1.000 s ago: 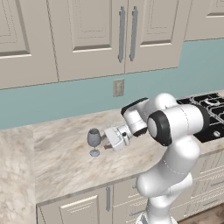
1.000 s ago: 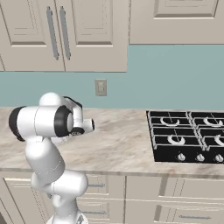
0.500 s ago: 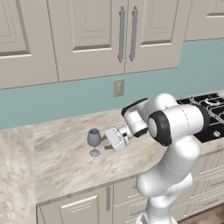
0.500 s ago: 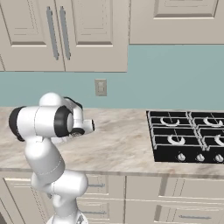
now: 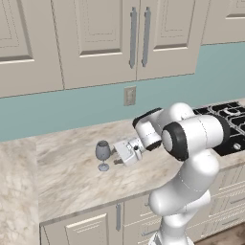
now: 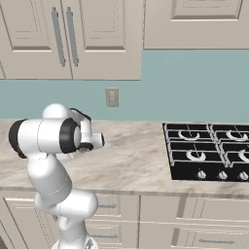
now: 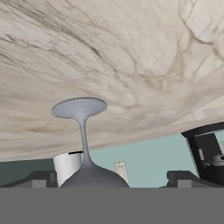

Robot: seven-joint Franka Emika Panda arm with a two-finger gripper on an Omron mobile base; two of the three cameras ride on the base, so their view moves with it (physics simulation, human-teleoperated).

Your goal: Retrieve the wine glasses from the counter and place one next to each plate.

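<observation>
Cream panelled wall cabinets (image 5: 95, 43) with long steel handles run above a teal backsplash (image 5: 57, 112). All places below are given relative to the beige wall outlet plate (image 5: 129, 95) set in that backsplash.

Beige marbled stone table (image 5: 72, 177): spans the whole width below the outlet, over cream panelled base cabinets (image 6: 204, 221).

White Franka arm with dark joints (image 5: 191, 143): rises below and right of the outlet in the left base view, elbow bent, forearm reaching left across the table.

Black gas hob with grey grates (image 6: 209, 151): set into the table well to the right of the outlet.

Two-finger gripper (image 5: 116, 155): below and slightly left of the outlet in the left base view, held low over the table and lying roughly level, pointing left. Jaws stand wide, holding nothing. In the hand view the dark finger tips (image 7: 37, 179) sit to either side of the glass bowl, apart from it.

Small smoky grey-blue translucent stemmed wine glass (image 5: 103, 155): upright on the table, below and left of the outlet, just beside the jaw tips on their left. The hand view is rolled over, so the round foot (image 7: 79, 107) shows above the thin stem, flat on the stone, with the bowl (image 7: 92, 178) nearest the camera, between the two tips. Whether a tip touches the bowl I cannot tell.
</observation>
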